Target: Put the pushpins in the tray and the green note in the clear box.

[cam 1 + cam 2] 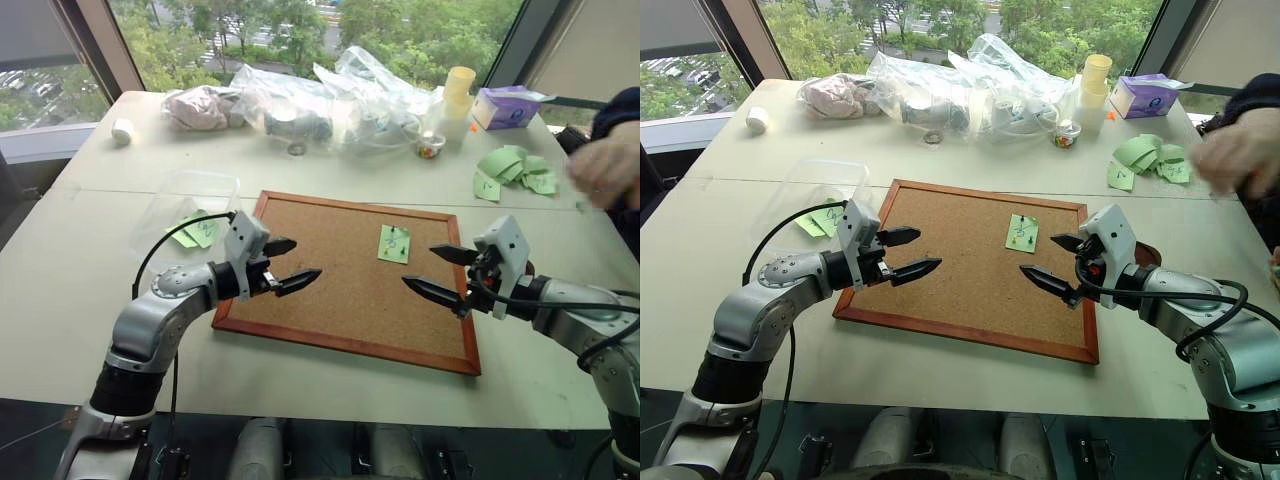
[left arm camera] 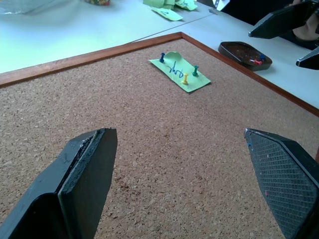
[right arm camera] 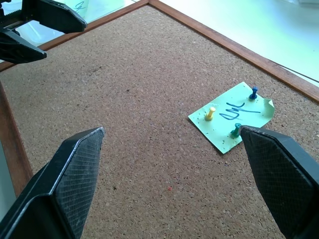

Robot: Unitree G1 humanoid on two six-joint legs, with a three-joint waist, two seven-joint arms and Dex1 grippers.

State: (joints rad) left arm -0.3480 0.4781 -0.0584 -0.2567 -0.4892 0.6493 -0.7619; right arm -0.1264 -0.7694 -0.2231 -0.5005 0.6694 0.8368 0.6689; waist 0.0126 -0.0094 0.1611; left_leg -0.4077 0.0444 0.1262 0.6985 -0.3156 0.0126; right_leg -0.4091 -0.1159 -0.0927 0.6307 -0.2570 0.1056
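Inventory: cork board station, both claws empty

Cork board [image 1: 330, 290], wood frame, flat on white table [image 1: 90, 300], centre of my view. Green note [image 1: 394, 243] on it, toward far-right part, scribble showing. I count 3 pushpins stuck in note via wrist cams: blue pin [image 3: 253, 92], yellow pin [image 3: 211, 113], dark green pin [image 3: 236, 130].

Tray [image 2: 245, 54], red-brown, on table just off board's right edge; a few small red/blue bits inside, too small to name.

Clear box [image 1: 190, 205] just left of board's far-left corner; green slips [image 1: 195, 231] already inside.

L gripper [image 1: 290, 265] over board's left edge, fingers apart, nothing between. R gripper [image 1: 438, 272] over board's right side, near note but not touching, fingers apart, nothing held.

Misc at far side of table: clear plastic bags [image 1: 320, 100], stacked yellow cups [image 1: 458, 95], purple tissue box [image 1: 505, 105], loose pile of pale-green slips [image 1: 515, 168]. Person's hand [image 1: 605, 170], blurred, at right edge of table.
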